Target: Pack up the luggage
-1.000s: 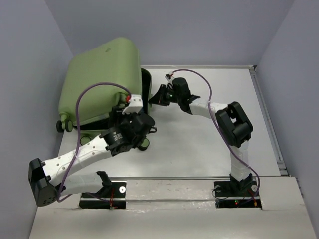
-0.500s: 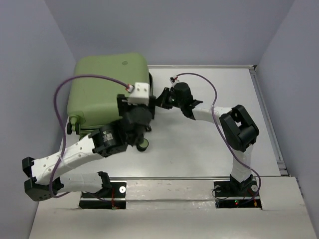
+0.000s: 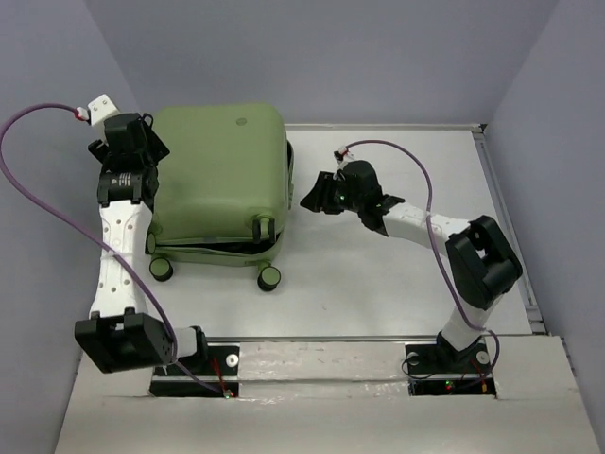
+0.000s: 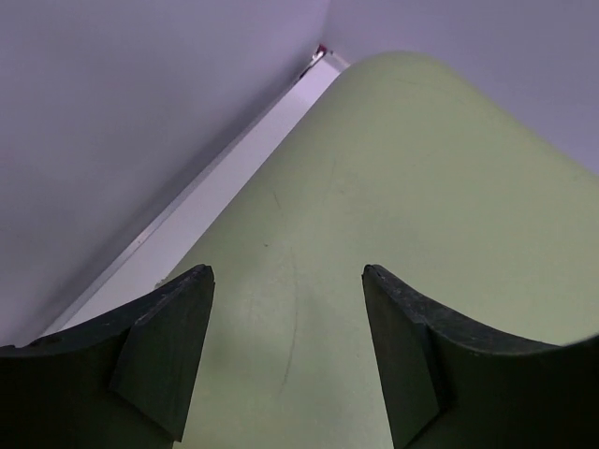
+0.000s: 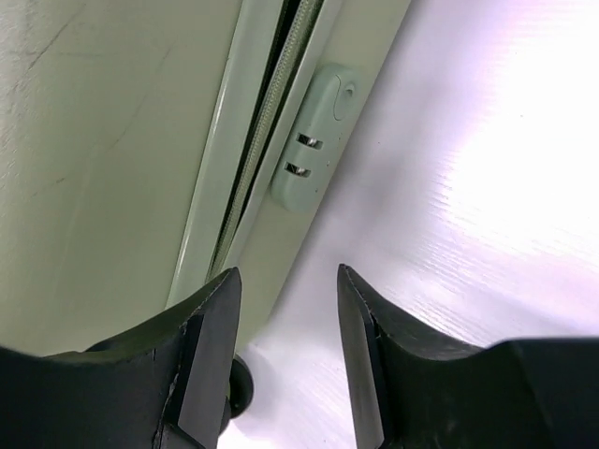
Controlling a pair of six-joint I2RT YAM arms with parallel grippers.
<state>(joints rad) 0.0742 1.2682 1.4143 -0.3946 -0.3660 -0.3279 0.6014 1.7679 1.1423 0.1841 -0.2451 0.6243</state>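
The light-green luggage [image 3: 222, 170] lies flat and slightly ajar at the table's far left, with wheels [image 3: 269, 278] toward me. My left gripper [image 3: 149, 149] is open and empty at the shell's far left corner. In the left wrist view the green shell [image 4: 393, 187] fills the space below my open left gripper [image 4: 285, 271]. My right gripper [image 3: 312, 197] is open and empty, just right of the case's right side. The right wrist view shows my right gripper [image 5: 285, 271] over the table beside the case's zipper seam [image 5: 271, 122] and its green lock [image 5: 314, 136].
A white table [image 3: 397, 265] carries the case, with a raised rail [image 3: 510, 227] along its right edge. Purple walls stand close on the left [image 3: 57, 142] and behind. One wheel [image 5: 239, 393] shows by my right gripper's left finger.
The lid has come down and the case now lies slightly ajar. My left arm has swung from the front of the case to its far left corner. My right gripper has backed slightly right.
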